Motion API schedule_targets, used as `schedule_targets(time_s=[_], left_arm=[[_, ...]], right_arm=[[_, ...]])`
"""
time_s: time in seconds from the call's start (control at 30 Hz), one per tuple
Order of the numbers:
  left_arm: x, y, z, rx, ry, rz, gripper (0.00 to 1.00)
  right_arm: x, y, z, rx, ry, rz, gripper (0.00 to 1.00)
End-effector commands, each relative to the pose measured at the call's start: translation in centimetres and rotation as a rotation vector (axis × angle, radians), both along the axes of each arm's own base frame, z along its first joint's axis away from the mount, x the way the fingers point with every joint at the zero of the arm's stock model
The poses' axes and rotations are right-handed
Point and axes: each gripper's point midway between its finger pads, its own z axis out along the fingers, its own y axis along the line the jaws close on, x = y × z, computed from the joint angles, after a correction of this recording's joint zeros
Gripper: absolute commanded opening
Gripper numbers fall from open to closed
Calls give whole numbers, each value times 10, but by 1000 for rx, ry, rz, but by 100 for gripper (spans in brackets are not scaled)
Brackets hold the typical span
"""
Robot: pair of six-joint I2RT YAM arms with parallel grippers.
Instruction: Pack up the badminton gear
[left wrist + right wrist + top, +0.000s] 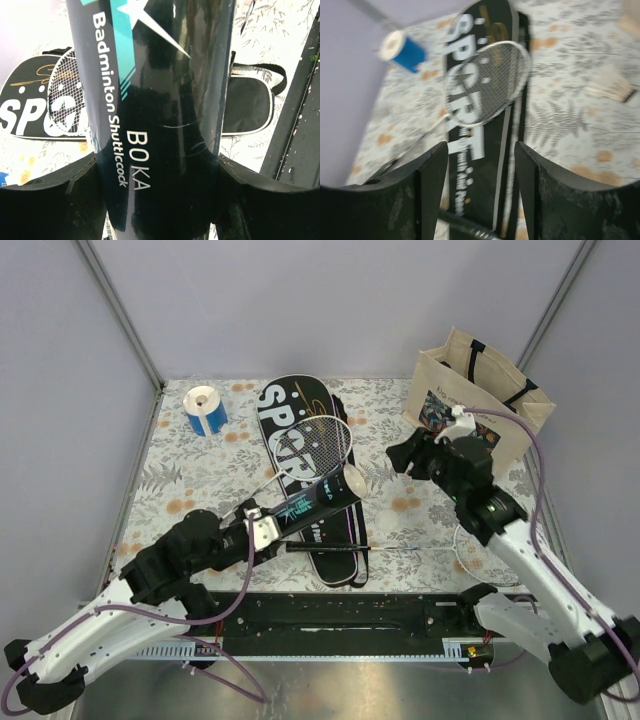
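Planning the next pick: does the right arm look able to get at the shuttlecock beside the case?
Probably yes: the right end effector is open and empty, and the shuttlecock lies close by with nothing between.

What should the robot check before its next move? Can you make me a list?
1. Left gripper closed around the tube: ok.
2. Right gripper open with nothing in it: ok.
3. Shuttlecock fully inside the tube's end: cannot tell.
4. Racket packed away: not ok, it lies on top of the case.
5. Case opened for packing: not ok.
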Motion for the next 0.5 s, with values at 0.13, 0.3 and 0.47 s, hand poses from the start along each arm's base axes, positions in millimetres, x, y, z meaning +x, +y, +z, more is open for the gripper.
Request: schedule_targets(time_s=[0.13,0.3,0.47], left_arm=[[0,-3,46,-215,-85,27,0],[-4,1,53,-258,-107,19,0],[-5,1,53,-256,-109,14,0]], right_arm=[[104,-61,-60,-435,133,-482,69],[142,-67,-93,-573,245,-603,70],[169,-66,-122,-644,308,-672,70]])
